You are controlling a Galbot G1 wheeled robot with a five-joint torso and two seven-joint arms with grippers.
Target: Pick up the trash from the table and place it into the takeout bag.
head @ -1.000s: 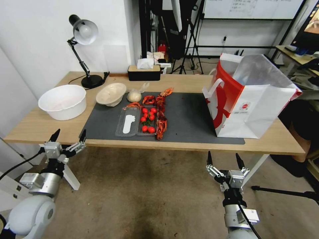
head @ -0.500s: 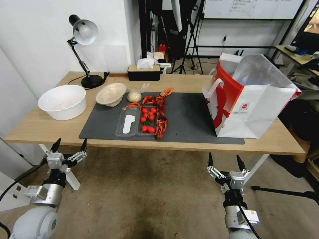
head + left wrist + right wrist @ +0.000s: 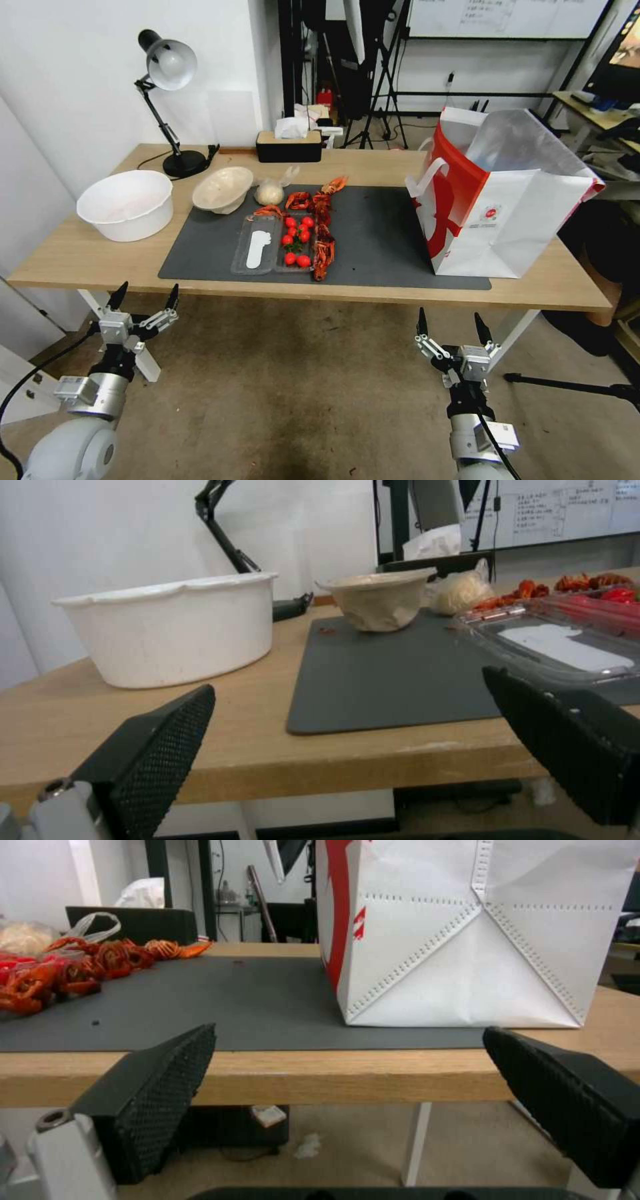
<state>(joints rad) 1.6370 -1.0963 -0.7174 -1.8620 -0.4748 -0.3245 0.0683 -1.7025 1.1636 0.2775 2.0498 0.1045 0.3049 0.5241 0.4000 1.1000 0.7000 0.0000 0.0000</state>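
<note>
On the table (image 3: 80,257), the trash lies on a dark grey mat (image 3: 380,240): a beige bowl (image 3: 223,189), a knotted clear bag with a pale lump (image 3: 270,193), a clear plastic tray (image 3: 257,252) with small tomatoes, and red crayfish shells (image 3: 323,230). At the table's right end the takeout bag (image 3: 507,200) stands upright, its mouth open. My left gripper (image 3: 147,291) hangs open below the front edge, left of the mat. Below the edge near the takeout bag (image 3: 467,940), my right gripper (image 3: 449,315) is open too. Both hold nothing.
A large white tub (image 3: 125,203) sits at the table's left end, beside the bowl (image 3: 380,602). A black desk lamp (image 3: 170,107) and a tissue box (image 3: 289,145) stand along the back edge. Tripods and a desk crowd the room behind.
My left gripper has sunk lower and drifted slightly right, away from the table edge. The right gripper has dropped a little. Nothing on the table has moved.
</note>
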